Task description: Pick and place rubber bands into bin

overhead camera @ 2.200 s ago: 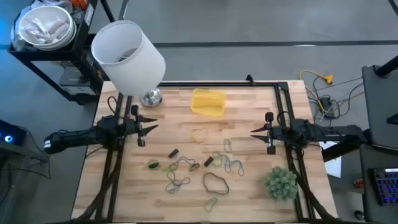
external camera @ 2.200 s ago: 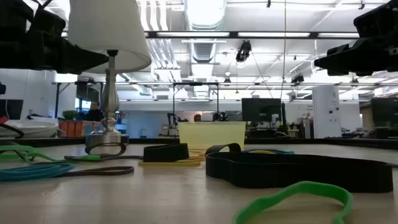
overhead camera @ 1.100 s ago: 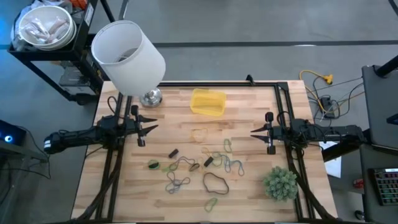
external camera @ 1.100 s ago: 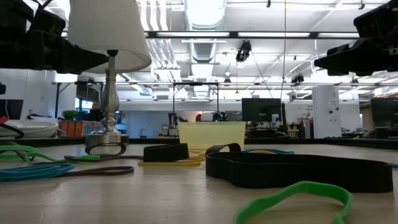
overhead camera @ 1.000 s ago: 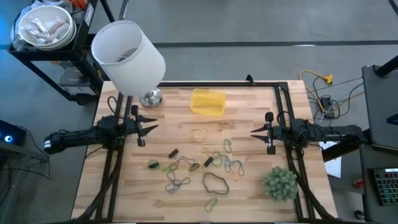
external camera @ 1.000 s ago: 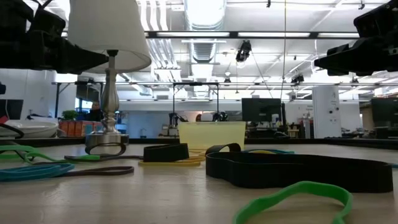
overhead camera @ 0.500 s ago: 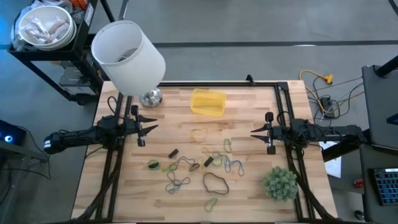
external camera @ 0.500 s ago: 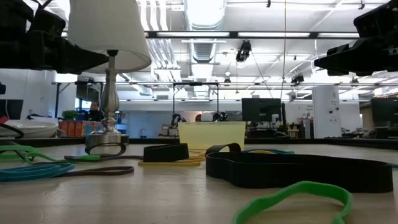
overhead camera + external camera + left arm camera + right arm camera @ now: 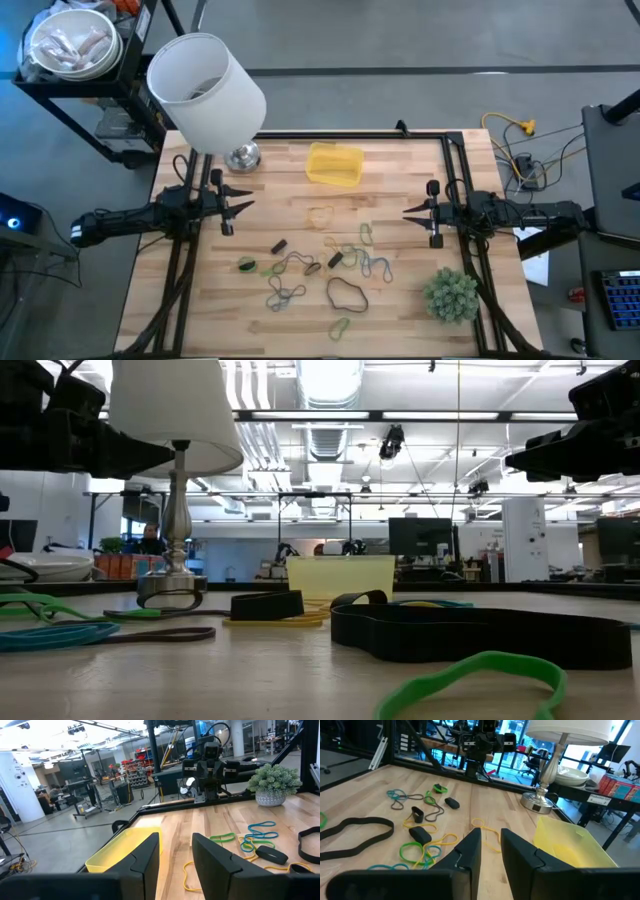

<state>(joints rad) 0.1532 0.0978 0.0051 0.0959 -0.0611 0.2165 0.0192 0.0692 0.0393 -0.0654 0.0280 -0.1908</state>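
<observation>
Hands apart | left hand (image 9: 246, 205) and right hand (image 9: 409, 211) both released, hovering at tabletop (image 9: 400, 170) sides | rubber bands (image 9: 318, 265) scattered | bin (image 9: 334, 163) beyond them

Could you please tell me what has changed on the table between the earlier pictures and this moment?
Nothing has visibly changed. The left claw and right claw hang open at the table's two sides, holding nothing. The rubber bands lie scattered on the wood as before, and the yellow bin sits where it was, near the lamp.
</observation>
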